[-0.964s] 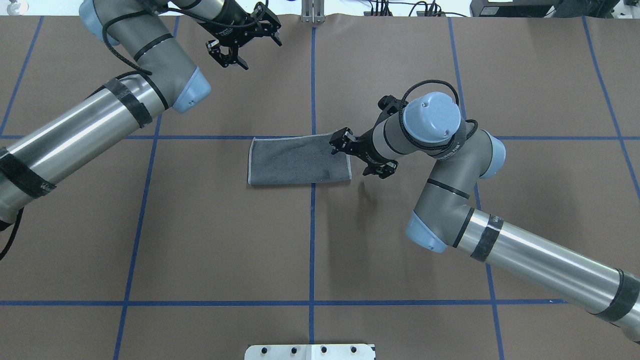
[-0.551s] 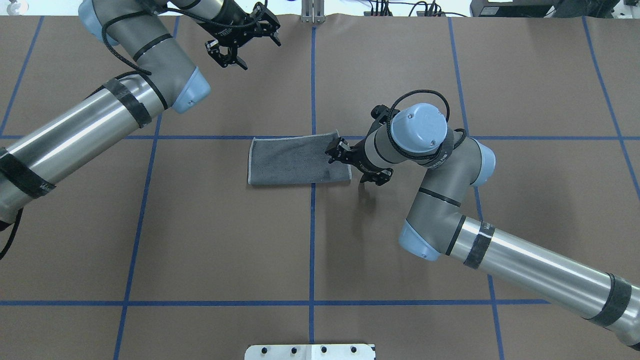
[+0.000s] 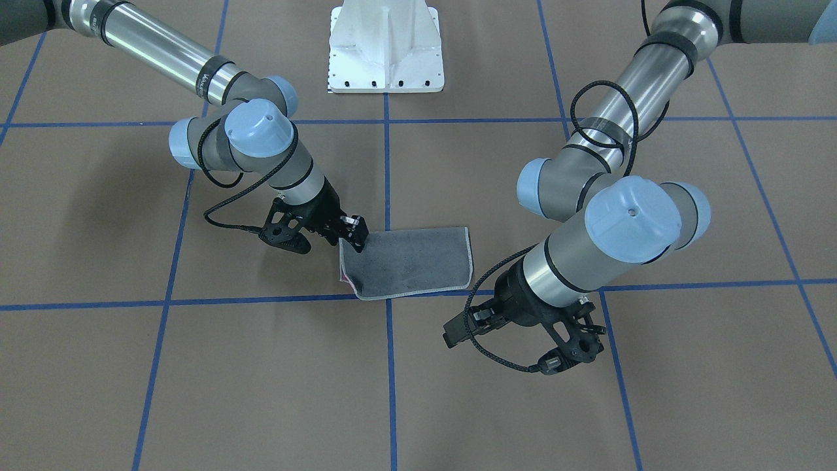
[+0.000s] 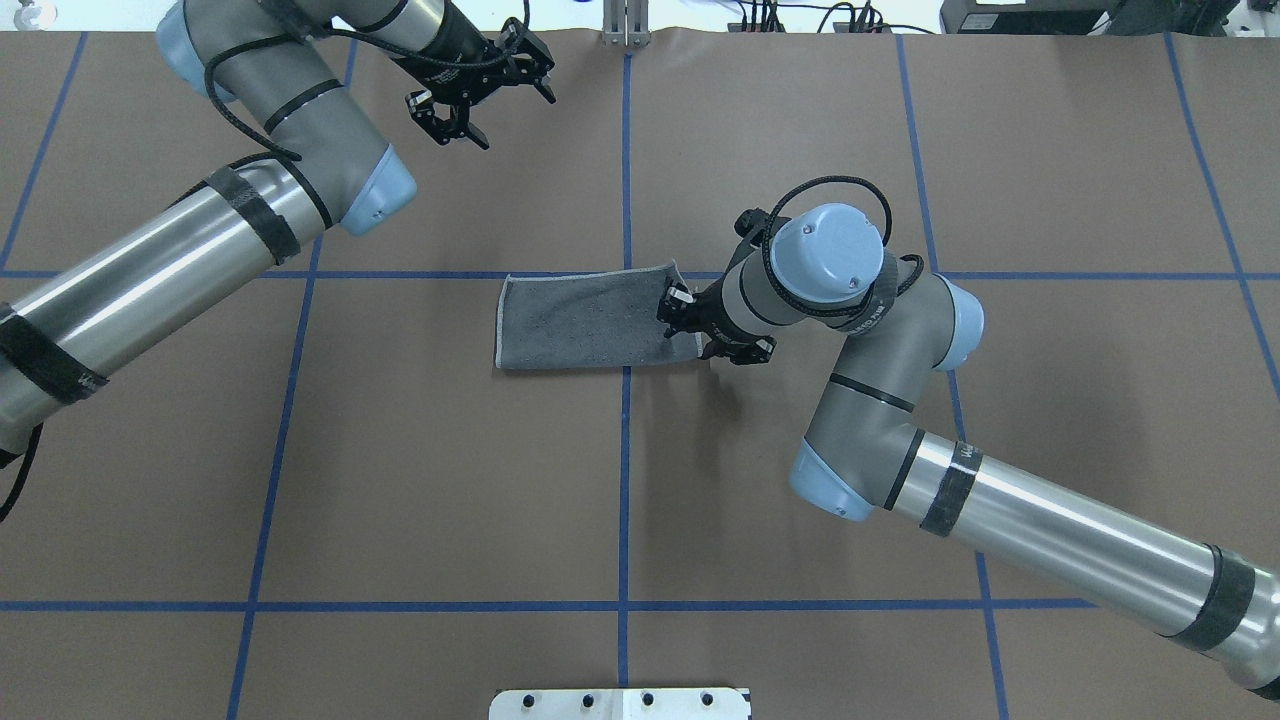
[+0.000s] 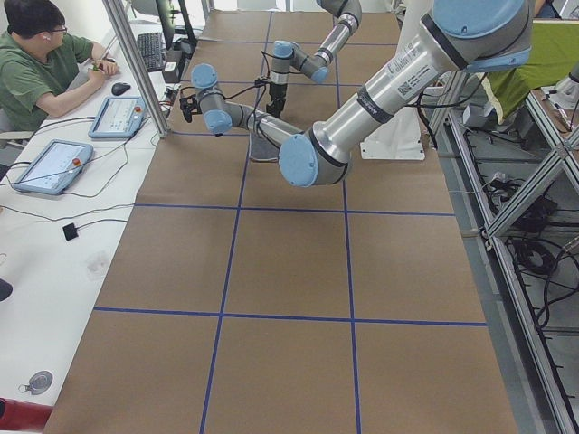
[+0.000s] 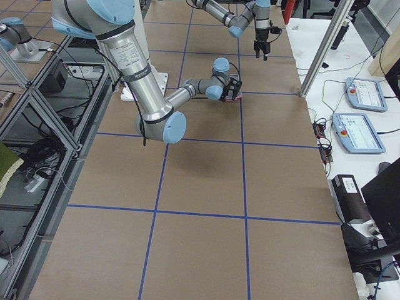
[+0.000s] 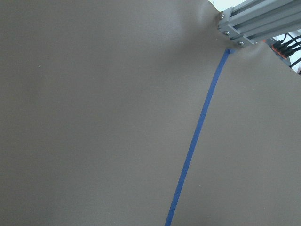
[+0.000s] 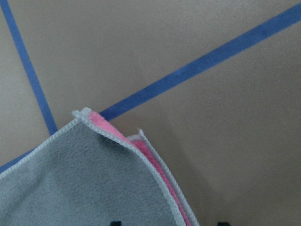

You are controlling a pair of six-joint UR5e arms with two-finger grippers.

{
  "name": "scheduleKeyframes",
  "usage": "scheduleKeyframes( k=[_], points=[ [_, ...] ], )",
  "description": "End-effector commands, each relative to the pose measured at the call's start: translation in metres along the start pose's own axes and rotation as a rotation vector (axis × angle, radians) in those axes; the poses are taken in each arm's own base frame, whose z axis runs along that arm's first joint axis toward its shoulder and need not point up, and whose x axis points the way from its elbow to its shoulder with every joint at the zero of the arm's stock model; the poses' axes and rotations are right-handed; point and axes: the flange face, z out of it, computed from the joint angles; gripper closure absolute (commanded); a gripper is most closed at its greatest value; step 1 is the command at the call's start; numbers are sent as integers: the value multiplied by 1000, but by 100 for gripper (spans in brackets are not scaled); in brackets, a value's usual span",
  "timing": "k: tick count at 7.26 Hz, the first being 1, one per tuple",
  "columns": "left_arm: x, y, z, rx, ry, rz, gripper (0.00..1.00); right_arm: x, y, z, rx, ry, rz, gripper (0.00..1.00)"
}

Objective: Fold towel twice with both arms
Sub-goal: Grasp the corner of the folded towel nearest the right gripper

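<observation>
The towel (image 4: pixel 585 320) lies folded in half in the middle of the table, dark grey face up, with a pale stitched edge. It also shows in the front-facing view (image 3: pixel 412 261). In the right wrist view the towel's (image 8: pixel 84 183) corner shows pink between its two layers. My right gripper (image 4: pixel 703 328) is low over the towel's right short edge. It is half open and closing, with one fingertip over the cloth and one over bare table. My left gripper (image 4: pixel 478 98) is open and empty, raised over the far left of the table, well away from the towel.
The brown table cover (image 4: pixel 400 450) carries a grid of blue tape lines (image 4: pixel 624 500). The white pedestal base (image 3: pixel 386 46) stands at the robot's side. An aluminium post (image 4: pixel 623 25) stands at the far edge. An operator (image 5: pixel 36 63) sits at a desk beyond it.
My right gripper has moved left and down onto the towel's right edge. My left gripper has barely moved. The towel has not moved.
</observation>
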Motion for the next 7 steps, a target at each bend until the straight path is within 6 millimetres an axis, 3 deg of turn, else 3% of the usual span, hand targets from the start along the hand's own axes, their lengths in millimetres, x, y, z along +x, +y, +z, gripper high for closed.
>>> scheduleKeyframes(
  k=[1,3,5,7],
  points=[
    [-2,0,1,0,-2,3,0,-3,-6,-9,-8,-13,2,100],
    [-2,0,1,2,-3,2,0,6,-45,-39,-73,-16,37,100],
    [-2,0,2,0,-4,3,0,37,-70,-64,-96,-12,46,100],
    [-3,-1,3,3,-5,3,0,54,-51,-79,-159,-17,34,100]
  ],
)
